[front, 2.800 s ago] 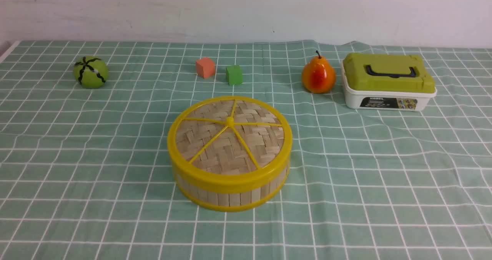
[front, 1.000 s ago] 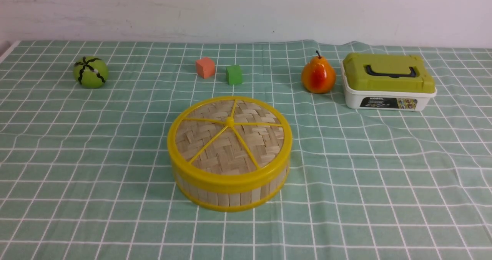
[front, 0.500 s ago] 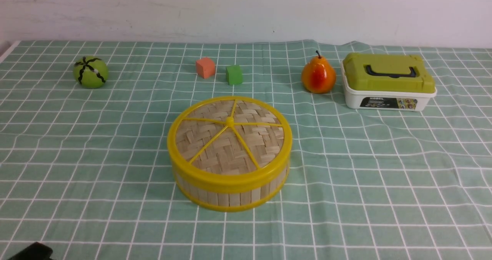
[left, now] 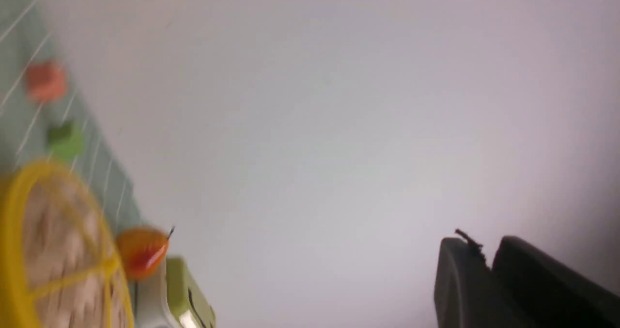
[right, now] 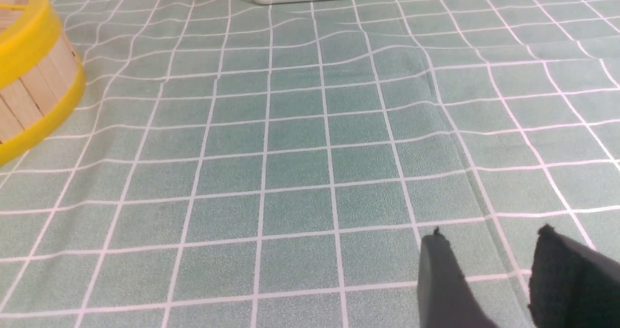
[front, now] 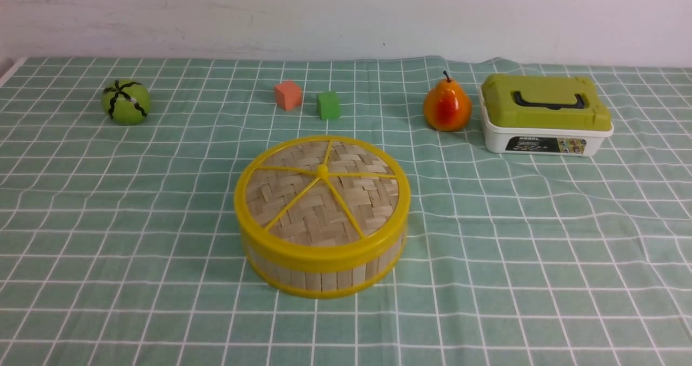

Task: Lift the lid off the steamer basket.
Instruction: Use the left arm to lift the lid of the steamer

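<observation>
- Far left on the green checked cloth: green ball with black stripes, well apart, probably just clutter.
- Centre: flat woven bamboo lid with yellow rim and spokes, seated flush on the round slat-walled steamer basket; not yet lifted.
- Left gripper: blurred, nearly closed.
- Right gripper: parted, grips nothing, hangs near the cloth, well apart from the basket.

Blur softened everything, and pale wall filled most of the frame. The lid sat at lower left, with the pear and green-lidded box beside it. An orange cube and a green cube lay up the left edge. The left gripper showed dark at lower right.
</observation>
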{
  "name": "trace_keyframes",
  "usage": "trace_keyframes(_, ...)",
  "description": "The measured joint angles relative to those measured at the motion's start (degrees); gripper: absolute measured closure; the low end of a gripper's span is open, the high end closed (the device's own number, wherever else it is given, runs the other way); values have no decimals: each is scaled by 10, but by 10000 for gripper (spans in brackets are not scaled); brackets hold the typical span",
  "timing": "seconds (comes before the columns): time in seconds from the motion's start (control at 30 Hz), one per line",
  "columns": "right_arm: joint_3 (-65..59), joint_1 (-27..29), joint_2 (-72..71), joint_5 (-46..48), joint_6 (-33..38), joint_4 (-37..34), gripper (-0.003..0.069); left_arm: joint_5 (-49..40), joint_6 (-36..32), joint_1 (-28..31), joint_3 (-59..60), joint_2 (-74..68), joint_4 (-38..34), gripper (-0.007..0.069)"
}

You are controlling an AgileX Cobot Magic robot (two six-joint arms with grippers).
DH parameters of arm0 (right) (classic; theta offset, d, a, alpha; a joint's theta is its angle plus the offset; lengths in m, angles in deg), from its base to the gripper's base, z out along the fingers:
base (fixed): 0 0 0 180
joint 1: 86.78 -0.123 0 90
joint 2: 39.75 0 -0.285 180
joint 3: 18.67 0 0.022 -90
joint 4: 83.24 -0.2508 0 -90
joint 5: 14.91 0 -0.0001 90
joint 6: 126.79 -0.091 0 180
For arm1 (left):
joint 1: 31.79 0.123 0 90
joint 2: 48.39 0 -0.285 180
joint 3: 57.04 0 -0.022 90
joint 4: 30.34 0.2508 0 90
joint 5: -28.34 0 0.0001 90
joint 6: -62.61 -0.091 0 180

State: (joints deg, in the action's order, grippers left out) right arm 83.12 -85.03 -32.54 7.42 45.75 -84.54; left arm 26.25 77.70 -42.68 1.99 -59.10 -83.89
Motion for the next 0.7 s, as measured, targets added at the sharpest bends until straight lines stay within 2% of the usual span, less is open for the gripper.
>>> trace_keyframes(0.03, 0, 0, 0, 0, 0, 0, 418, -5, -14, 0, -13, -11, 2, 585)
trace_keyframes(0.07, 0, 0, 0, 0, 0, 0, 418, -43, -64, 0, -56, -57, 14, 634)
trace_keyframes(0.1, 0, 0, 0, 0, 0, 0, 418, -82, -90, 0, -85, -98, 19, 637)
trace_keyframes(0.13, 0, 0, 0, 0, 0, 0, 418, -82, -90, 0, -90, -107, 20, 637)
trace_keyframes(0.17, 0, 0, 0, 0, 0, 0, 418, -178, -122, 0, -135, -191, 29, 637)
trace_keyframes(0.2, 0, 0, 0, 0, 0, 0, 418, -190, -125, 0, -139, -202, 33, 637)
trace_keyframes(0.23, 0, 0, 0, 0, 0, 0, 418, -288, -138, 0, -175, -286, 54, 637)
trace_keyframes(0.27, 0, 0, 0, 0, 0, 0, 418, -346, -142, 0, -197, -341, 73, 637)
trace_keyframes(0.3, 0, 0, 0, 0, 0, 0, 418, -368, -144, 0, -202, -352, 77, 637)
trace_keyframes(0.33, 0, 0, 0, 0, 0, 0, 418, -445, -146, 0, -242, -440, 111, 637)
trace_keyframes(0.37, 0, 0, 0, 0, 0, 0, 418, -454, -145, 0, -253, -461, 116, 637)
trace_keyframes(0.4, 0, 0, 0, 0, 0, 0, 418, -504, -151, 0, -294, -536, 148, 637)
trace_keyframes(0.47, 0, 0, 0, 0, 0, 0, 418, -550, -156, -1, -357, -633, 183, 637)
trace_keyframes(0.57, 0, 0, 0, 0, 0, 0, 418, -572, -155, -21, -445, -741, 225, 637)
trace_keyframes(0.7, 0, 0, 0, 0, 0, 0, 418, -581, -103, -81, -569, -855, 293, 637)
